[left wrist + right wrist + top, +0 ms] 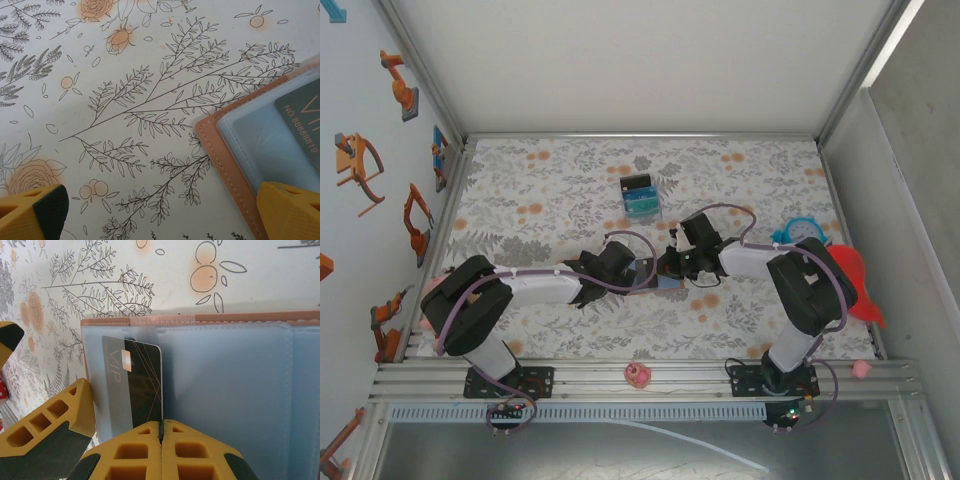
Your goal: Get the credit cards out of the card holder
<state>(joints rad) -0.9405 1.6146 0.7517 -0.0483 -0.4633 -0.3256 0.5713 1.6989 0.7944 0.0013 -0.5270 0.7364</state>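
The card holder (656, 277) lies open on the floral cloth between my two grippers. Its brown edge (200, 318) frames pale blue pockets. A dark credit card (142, 385) marked VIP sticks partly out of the left pocket. My right gripper (161, 432) is shut on that card's near edge. My left gripper (165, 215) stands wide open, and its right finger (287, 210) rests on the card holder's (220, 150) corner beside the same card (302, 115). In the top view the two grippers (638, 272) (672, 265) meet over the wallet.
A small clear box (640, 197) with black, blue and teal contents stands behind the wallet. A blue clock-like object (800, 232) and a red object (855, 280) lie at the right edge. A pink item (637, 375) sits on the front rail.
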